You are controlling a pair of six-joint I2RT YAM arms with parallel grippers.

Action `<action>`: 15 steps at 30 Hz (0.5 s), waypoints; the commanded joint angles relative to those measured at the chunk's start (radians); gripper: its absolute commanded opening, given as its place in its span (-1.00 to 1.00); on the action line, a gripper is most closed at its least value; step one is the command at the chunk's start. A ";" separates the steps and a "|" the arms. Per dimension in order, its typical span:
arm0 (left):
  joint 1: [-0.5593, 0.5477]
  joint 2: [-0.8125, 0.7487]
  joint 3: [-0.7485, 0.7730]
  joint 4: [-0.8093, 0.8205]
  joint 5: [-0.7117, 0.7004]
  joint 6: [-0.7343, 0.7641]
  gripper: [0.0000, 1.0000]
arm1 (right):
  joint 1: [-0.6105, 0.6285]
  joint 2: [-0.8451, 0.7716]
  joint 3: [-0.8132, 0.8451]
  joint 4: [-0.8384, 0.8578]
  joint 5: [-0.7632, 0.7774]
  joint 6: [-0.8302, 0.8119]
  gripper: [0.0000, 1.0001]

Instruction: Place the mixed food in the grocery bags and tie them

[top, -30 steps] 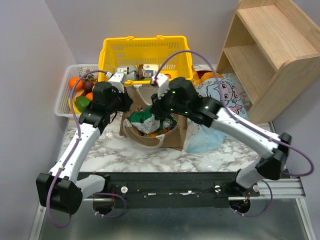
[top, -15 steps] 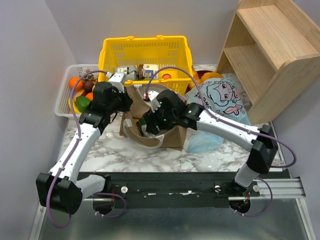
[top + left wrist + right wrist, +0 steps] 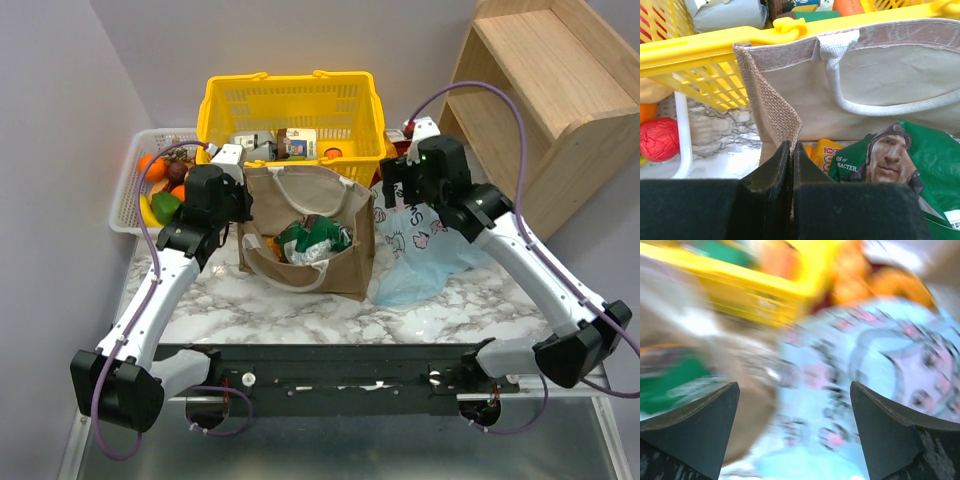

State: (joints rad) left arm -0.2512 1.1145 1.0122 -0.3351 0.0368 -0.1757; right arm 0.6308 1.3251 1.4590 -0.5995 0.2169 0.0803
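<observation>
The tan grocery bag stands open mid-table, white loop handle on its far wall. A green snack packet and an orange one lie inside. My left gripper is shut on the bag's woven left rim, holding it up; from above it sits at the bag's left corner. My right gripper is open and empty, hovering over the light-blue cartoon bag. From above it hangs at that bag's left end, just right of the tan bag. The right wrist view is blurred.
The yellow mesh basket with cartons stands right behind the tan bag. A white tray of oranges and other fruit sits at the left; a red fruit shows there. A wooden shelf fills the back right. Orange items lie behind the blue bag.
My right gripper opened, left the green packet in the tan bag and swung up and right to the light-blue bag. The left gripper kept its hold on the rim.
</observation>
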 commanded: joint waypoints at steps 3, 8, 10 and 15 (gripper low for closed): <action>0.003 0.011 0.002 -0.019 -0.095 0.036 -1.00 | -0.135 0.100 -0.150 -0.079 0.228 -0.048 1.00; 0.016 0.022 0.012 -0.054 -0.228 0.036 -1.00 | -0.160 0.166 -0.177 -0.057 0.412 -0.070 1.00; 0.038 0.021 0.014 -0.055 -0.238 0.031 -1.00 | -0.160 0.195 -0.178 -0.057 0.453 -0.070 1.00; 0.089 0.025 0.017 -0.056 -0.238 0.018 -1.00 | -0.160 0.108 -0.204 -0.026 0.283 -0.070 1.00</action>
State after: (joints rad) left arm -0.2104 1.1278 1.0145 -0.3592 -0.1013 -0.1699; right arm 0.4747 1.5116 1.2808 -0.6617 0.5716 0.0216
